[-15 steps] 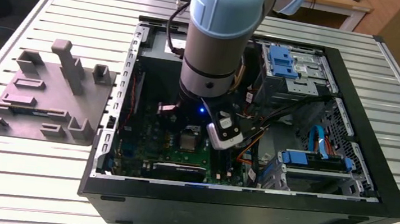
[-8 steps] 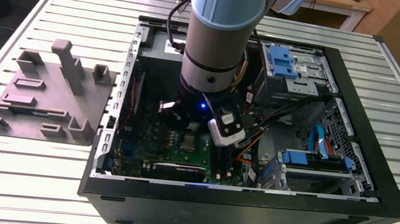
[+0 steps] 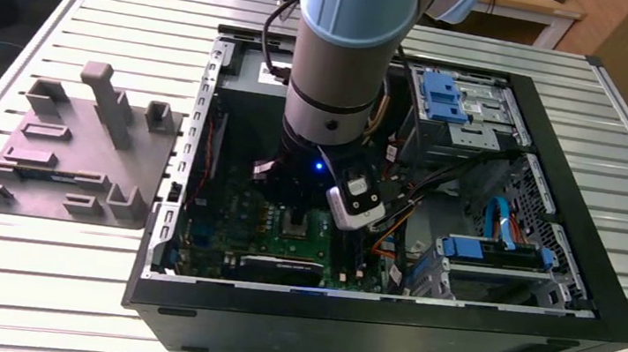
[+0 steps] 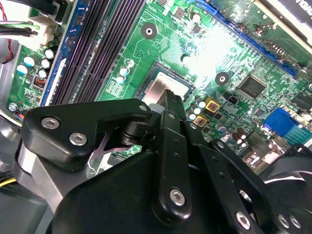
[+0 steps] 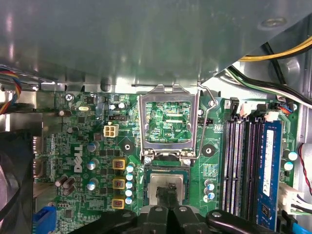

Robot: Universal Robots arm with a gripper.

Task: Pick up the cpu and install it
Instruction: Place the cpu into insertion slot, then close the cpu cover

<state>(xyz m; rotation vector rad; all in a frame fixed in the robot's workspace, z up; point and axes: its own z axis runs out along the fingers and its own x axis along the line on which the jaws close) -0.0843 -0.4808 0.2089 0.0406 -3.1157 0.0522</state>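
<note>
First wrist view: the black two-finger gripper (image 5: 166, 196) hangs straight over the open processor socket, and its slim black fingers (image 5: 162, 214) look pressed together, tip against tip, with nothing clamped between them. The cpu (image 5: 165, 179), a small flat square chip with a silvery metal top, lies level in the socket directly under the fingertips. Its bright face spreads out wider than the tips on both sides, and whether the tips touch the metal or stop just short of it cannot be told. Just beyond the fingertips the silvery hinged metal retention frame (image 5: 142, 126) stands swung up and open, with its thin wire lever (image 5: 210, 100) raised beside it. To one side of the hand run the long black memory slots (image 5: 239, 165), one of them carrying a blue memory module (image 5: 270, 170); on the opposite side a row of small yellow square components (image 5: 118, 164) sits on the green printed motherboard (image 5: 87, 146). In the second wrist view the gripper (image 4: 170, 97) is seen along its black linkage arms, the tip resting over the cpu (image 4: 155, 91), with the memory slots (image 4: 97, 44) well off to the side. In the exterior view the grey cylindrical robot arm (image 3: 345, 55) reaches down into the open black computer case (image 3: 392, 327), the gripper (image 3: 298, 212) low over the board, and the case lies on a slotted aluminium table (image 3: 41, 287) beside a grey moulded fixture tray (image 3: 68, 157).
</note>
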